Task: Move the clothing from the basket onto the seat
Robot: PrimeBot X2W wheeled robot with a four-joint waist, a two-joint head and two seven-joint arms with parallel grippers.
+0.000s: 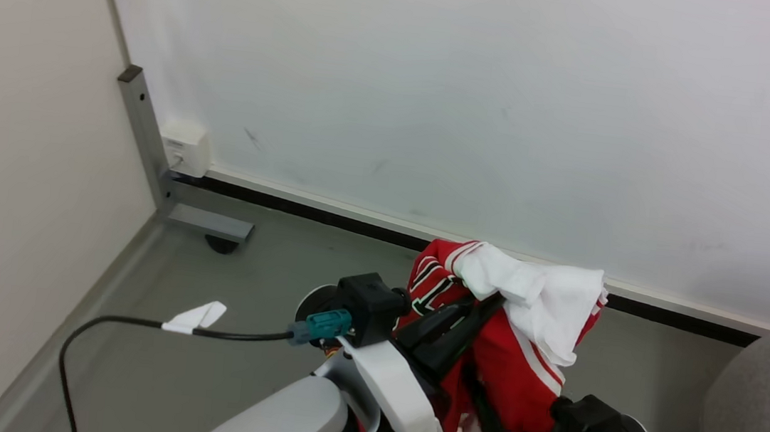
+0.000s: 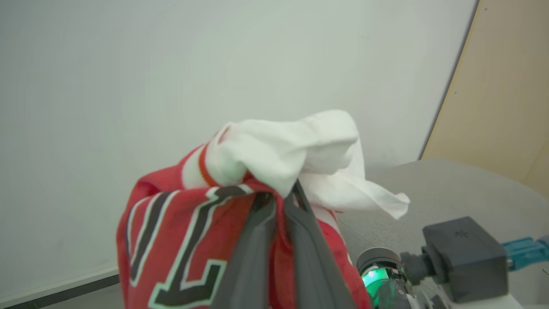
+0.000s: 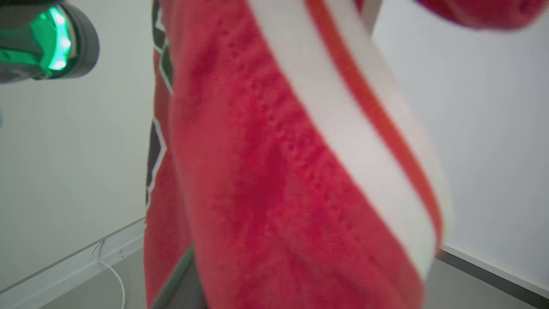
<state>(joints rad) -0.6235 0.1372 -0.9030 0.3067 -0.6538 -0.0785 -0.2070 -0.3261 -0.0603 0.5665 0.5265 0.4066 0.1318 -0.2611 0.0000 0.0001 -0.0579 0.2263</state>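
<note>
**Q:** Where is the red basketball garment with black-and-white numbers and white lining (image 1: 511, 372)?

**A:** Bunched up in the air before the white wall (image 1: 443, 72) — my left gripper (image 1: 486, 304) is pinched tight on it. The big rounded light grey fabric seat (image 1: 764, 420) sits to my right, apart from the cloth.

**Q:** And your right gripper (image 1: 489, 416)?

**A:** Buried in the cloth — its fingers are apart and closing.

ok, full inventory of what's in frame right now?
clothing: one bunch, red, white lining, held up at centre
seat: one, light grey, right edge
wall: white, behind
floor: grey
metal post: one, grey, left corner
wall box: one, white, beside the post
cable: one, black, white tag, from left wrist
left gripper: dark, shut on the clothing
right gripper: dark, lower right, fingers buried in cloth, open and closing
</note>
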